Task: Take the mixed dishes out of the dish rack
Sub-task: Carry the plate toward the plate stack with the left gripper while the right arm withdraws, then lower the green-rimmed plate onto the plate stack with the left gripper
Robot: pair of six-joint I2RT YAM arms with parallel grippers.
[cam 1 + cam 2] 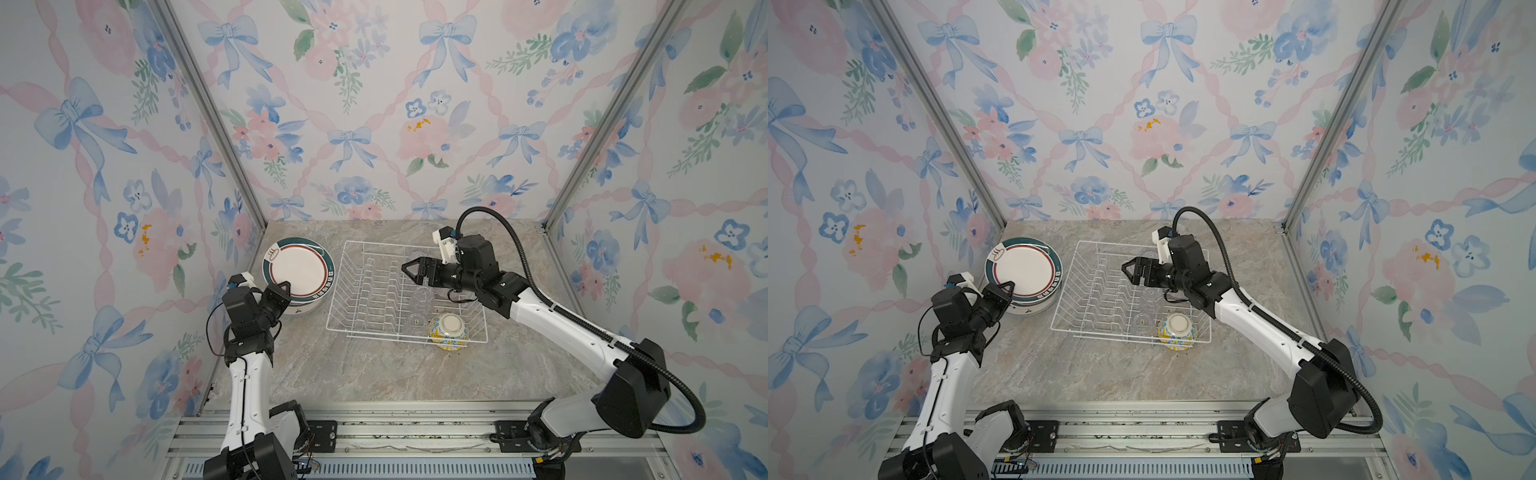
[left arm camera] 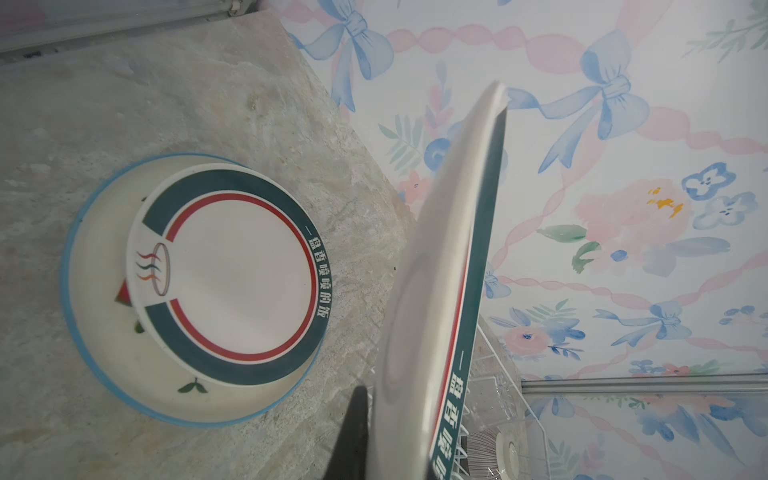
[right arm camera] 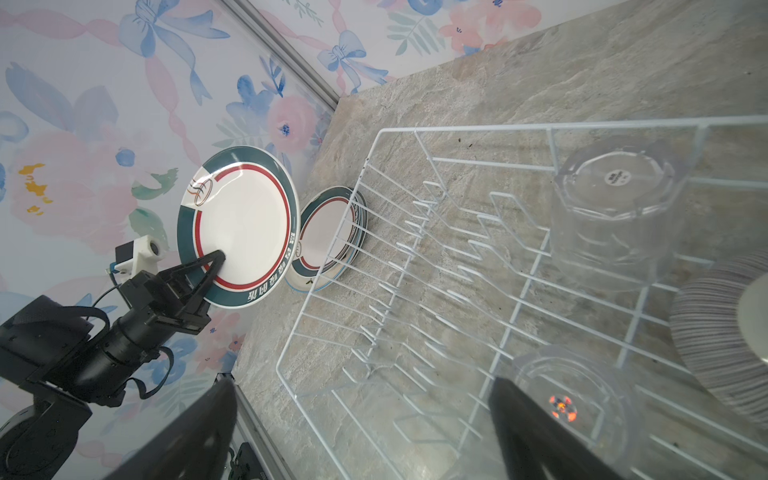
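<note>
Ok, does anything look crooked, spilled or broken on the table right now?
Nothing spilled or broken. Only the plate stack beside the dish rack is slightly askew: the dark-rimmed plate sits off-centre on the blue-rimmed plate beneath. The left gripper holds a second dark-rimmed plate tilted above it.

A grey-beige marble-patterned tabletop is enclosed left, right and far by pale wallpapered walls with blue bows and pink flowers, silver metal posts at the far corners, and a ribbed aluminium rail along the near edge.

Teal-rimmed plate — rim reads "一盘香喷喷的饭".
</note>
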